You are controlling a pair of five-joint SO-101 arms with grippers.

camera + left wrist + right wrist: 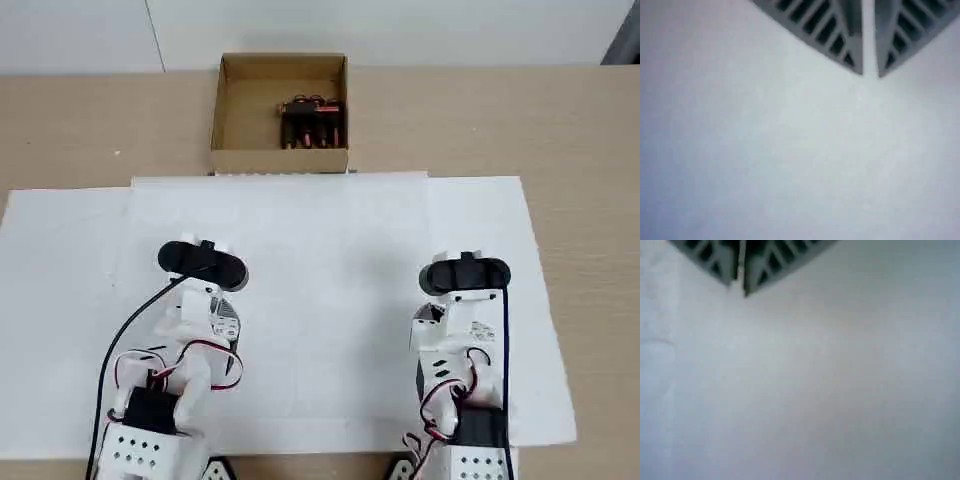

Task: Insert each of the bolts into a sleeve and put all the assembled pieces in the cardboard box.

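Low in the high view, over the white paper (330,260), the left gripper (870,74) and right gripper (738,289) had their jaws closed and empty. At upper centre, the cardboard box (232,110) held assembled pieces (311,123) in its right half, their separate parts too small to tell apart.

Place: this is looking like a robotics lab bench.
Arms: two wired robot arms (190,330) are sitting at the wooden table's (90,130) near edge.
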